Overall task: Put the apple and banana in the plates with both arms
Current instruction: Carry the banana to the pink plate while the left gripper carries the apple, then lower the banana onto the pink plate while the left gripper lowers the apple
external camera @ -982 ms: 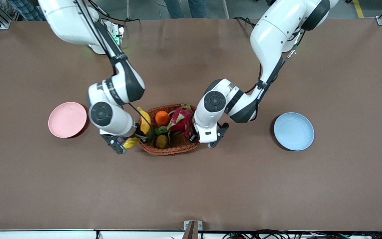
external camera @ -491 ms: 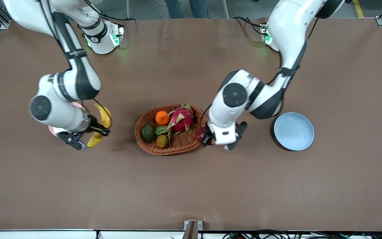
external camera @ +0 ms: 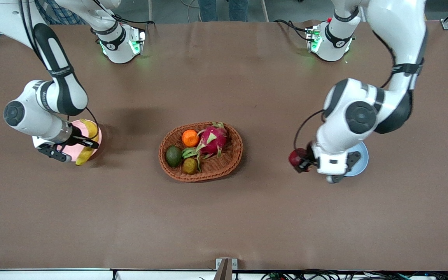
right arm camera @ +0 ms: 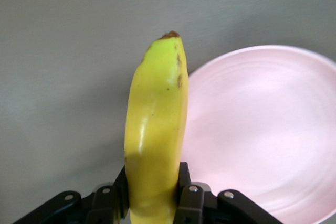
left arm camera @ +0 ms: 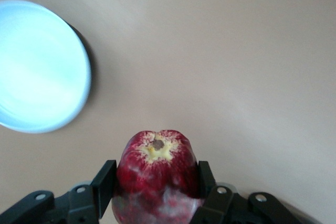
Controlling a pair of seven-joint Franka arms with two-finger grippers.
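Over at the right arm's end of the desk [external camera: 224, 217], the right end effector [external camera: 77, 142] has its fingers clamped tight on the banana [external camera: 88, 141], gripping it mid-length and holding it up over the pink plate [external camera: 73, 154]! From the right wrist view the banana [right arm camera: 156, 145] juts out from between the black fingers [right arm camera: 182, 182], dark tip pointing away, over the plate's [right arm camera: 262, 135] edge with bare desk alongside.

Now to the left arm's end: the left end effector [external camera: 302, 160] is closed on the apple [external camera: 295, 157], dark red and squeezed between both fingers. It hangs in the air just beside the blue plate [external camera: 360, 159], over bare desk toward the basket. The left wrist view confirms it — apple [left arm camera: 156, 171] pinched between the fingers [left arm camera: 105, 187], blue plate [left arm camera: 37, 66] off to one side, not yet beneath.

Between the two plates sits the wicker basket [external camera: 231, 155], holding a dragon fruit [external camera: 212, 140], an orange [external camera: 189, 137], an avocado [external camera: 173, 155] and a kiwi [external camera: 189, 165].
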